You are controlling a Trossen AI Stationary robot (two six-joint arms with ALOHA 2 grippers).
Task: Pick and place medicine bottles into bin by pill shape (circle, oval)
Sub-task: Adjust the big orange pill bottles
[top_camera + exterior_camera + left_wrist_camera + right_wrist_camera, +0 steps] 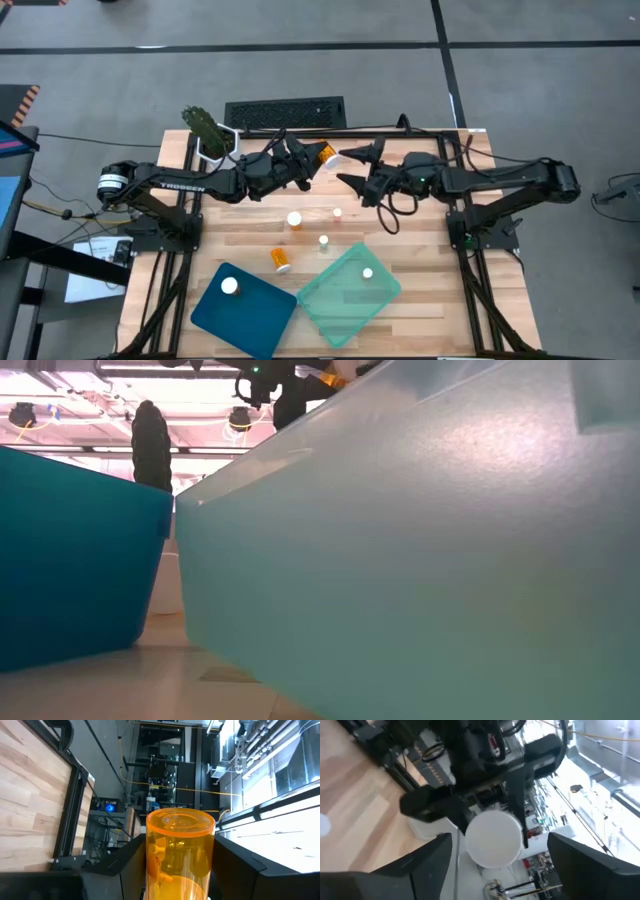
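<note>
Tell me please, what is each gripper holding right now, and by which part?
The left gripper holds a medicine bottle by its amber body, near the cap end. The right gripper is open, holding nothing.

Low view: pale tray wall fills much of frame, hides bottles and most of bench. Left wrist view: held bottle cut off at bottom edge; pill shape inside unreadable. Bottles at bench middle too small to tell pill shape.
</note>
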